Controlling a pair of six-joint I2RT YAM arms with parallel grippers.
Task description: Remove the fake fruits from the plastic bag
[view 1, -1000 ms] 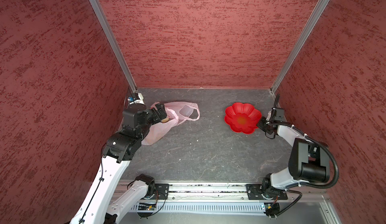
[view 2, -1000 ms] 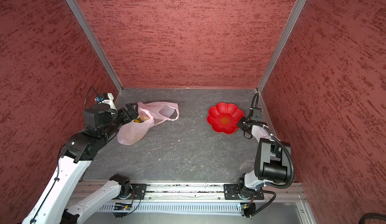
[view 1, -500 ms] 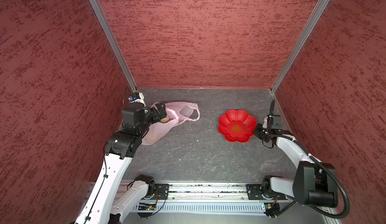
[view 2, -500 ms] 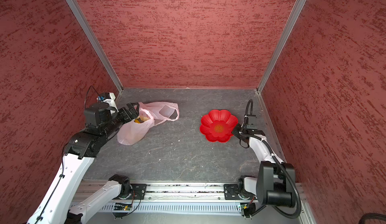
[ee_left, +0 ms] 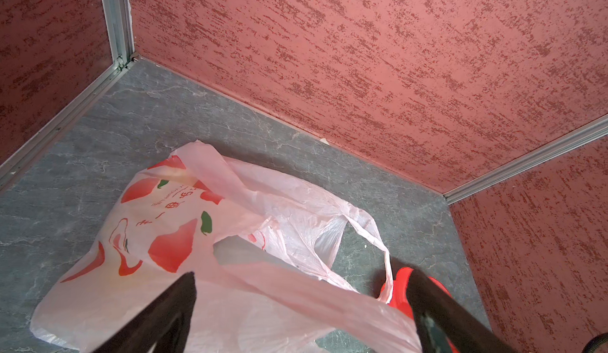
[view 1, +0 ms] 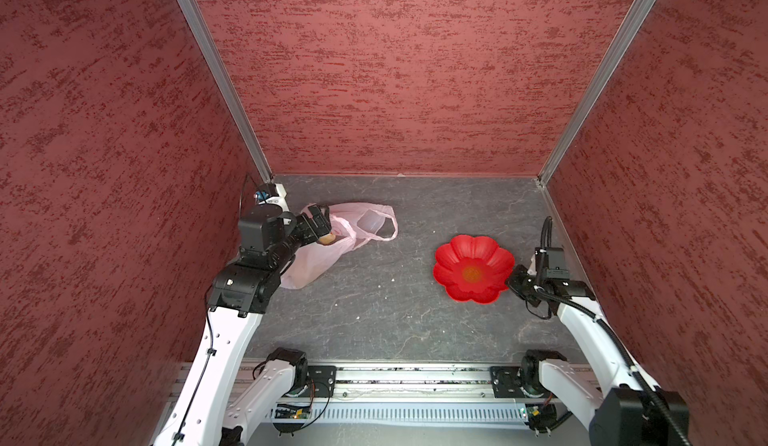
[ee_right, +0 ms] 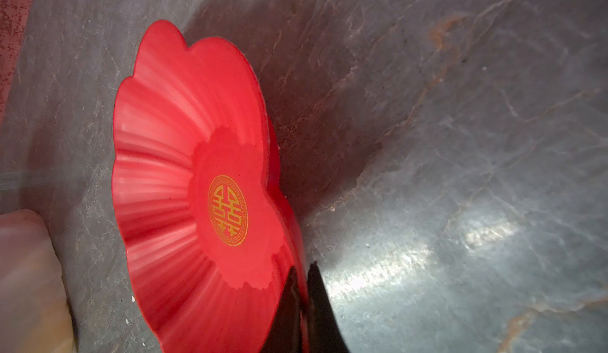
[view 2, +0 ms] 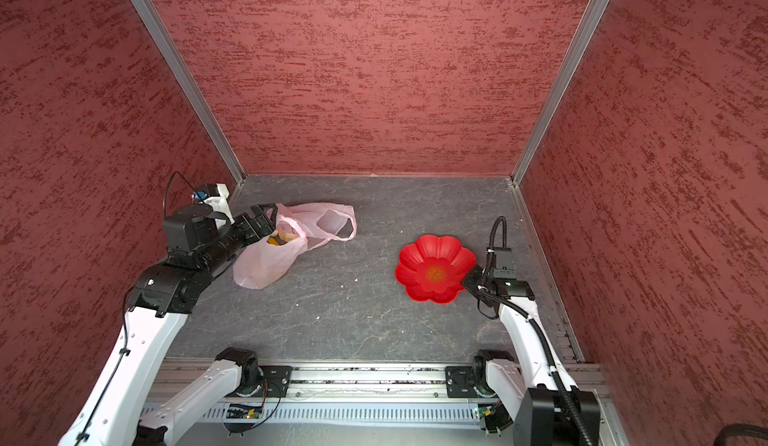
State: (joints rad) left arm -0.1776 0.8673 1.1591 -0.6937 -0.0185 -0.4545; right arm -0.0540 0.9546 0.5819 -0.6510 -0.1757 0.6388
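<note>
My left fingers (ee_left: 171, 308) stood spread wide, grasping nothing. A strip of the crinkled, translucent pale pink plastic bag (view 2: 266, 265) ran between them, and I judged them posed to work at its mouth. The bag lay on the grey counter (view 2: 353, 319) by the left wall. My right fingers (ee_right: 324, 312) were clenched on the rim of the red flower-shaped plastic dish (view 1: 473, 267), probably so it could receive the fruit. Of the small plastic fake fruits (view 2: 282, 238) only a yellow-orange glimpse showed in the bag's mouth. Folds hid the rest.

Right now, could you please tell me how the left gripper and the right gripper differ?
The left gripper is open wide; the right gripper is shut. The left gripper sits at the mouth of the bag, gripping nothing; the right gripper pinches the rim of the dish. Both have black jaws.
</note>
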